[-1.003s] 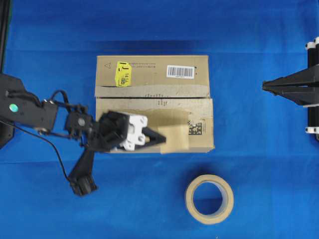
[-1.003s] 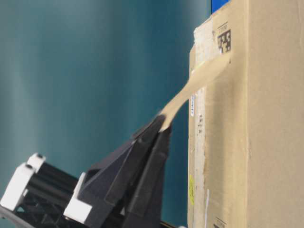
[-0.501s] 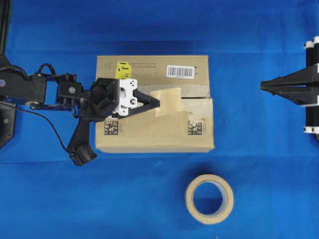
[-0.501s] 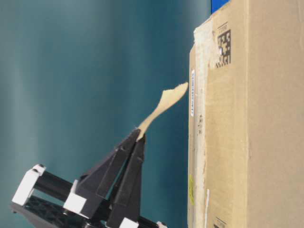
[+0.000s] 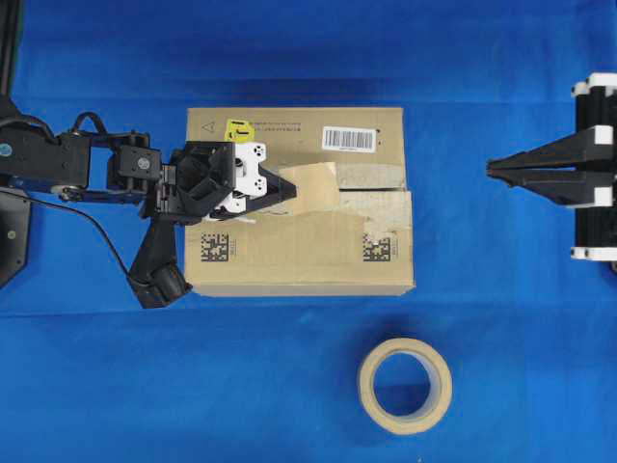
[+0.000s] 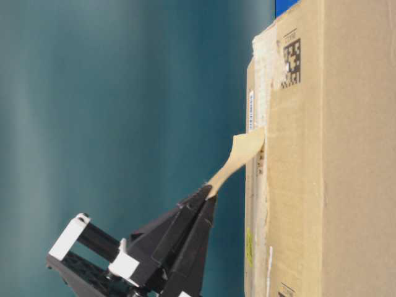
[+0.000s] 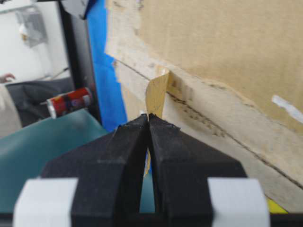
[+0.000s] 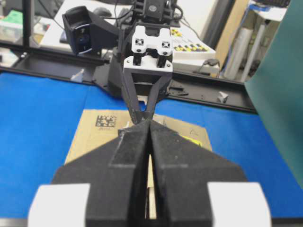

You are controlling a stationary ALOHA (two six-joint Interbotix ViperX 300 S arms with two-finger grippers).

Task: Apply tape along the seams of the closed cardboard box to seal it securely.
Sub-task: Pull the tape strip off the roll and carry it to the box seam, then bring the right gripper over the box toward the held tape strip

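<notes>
Here the cardboard box (image 5: 299, 201) sits near the middle of the blue worktop (image 5: 501, 367), its yellow sticker (image 5: 238, 130) and white barcode label (image 5: 348, 139) along the far side of the lid and 2 black data-matrix codes (image 5: 214, 248) on the near flap. The left gripper (image 5: 292, 190) is over the lid, its jaws pinched onto one end of the tape (image 5: 315, 183); the piece's free end lies over the seams (image 5: 381, 189) between the 2 flaps, beside worn pale tape strips. In the table-level view the tape (image 6: 241, 154) curls from the fingertips to touch the box. The right gripper (image 5: 491, 170) hangs off the box's right side, jaws closed on nothing. A beige tape roll (image 5: 405, 385) lies nearer the worktop's front edge.
</notes>
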